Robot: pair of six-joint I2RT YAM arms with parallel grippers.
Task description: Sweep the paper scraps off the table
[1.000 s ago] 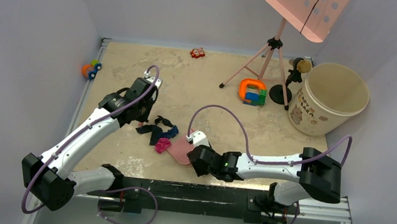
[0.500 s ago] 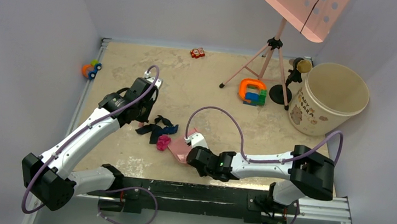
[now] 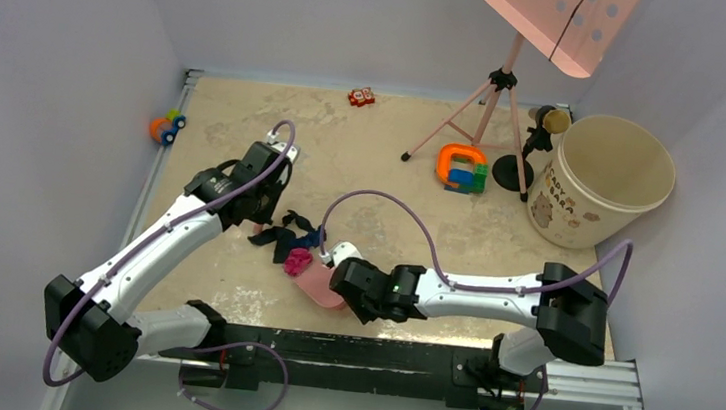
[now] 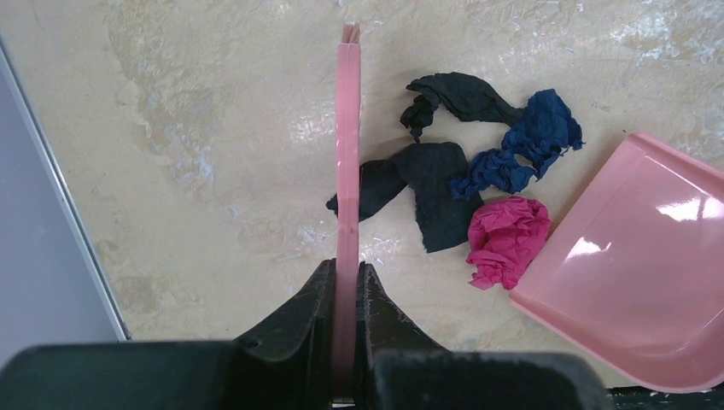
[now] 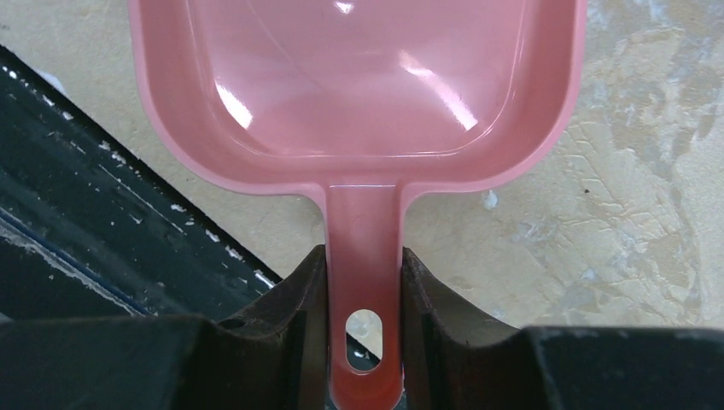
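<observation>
Right end effector [image 5: 363, 260]: clamped on dustpan [image 5: 359, 85] handle
Dustpan: on tabletop [image 5: 632, 171], mouth facing scraps [image 4: 440, 192]
Scraps: black, blue and pink heap between dustpan and blade [image 4: 347, 154]; pink wad just beside the lip
Left end effector [image 4: 346, 278]: closed tight on upright pink blade, black scrap touching it

1. The left arm [image 3: 149, 245] and the right arm [image 3: 481, 297] wore smooth white shells between bulky black joint housings.
2. Thin purple cables [image 3: 380, 195] looped off both arms in wide arcs.
3. A small green light [image 3: 394, 290] glowed on the right arm's black housing.
4. The left pincer [image 4: 346, 278] and the right pincer [image 5: 363, 273] had matte black, rough-grained fingers, broad at the root and tapering forward.
</observation>
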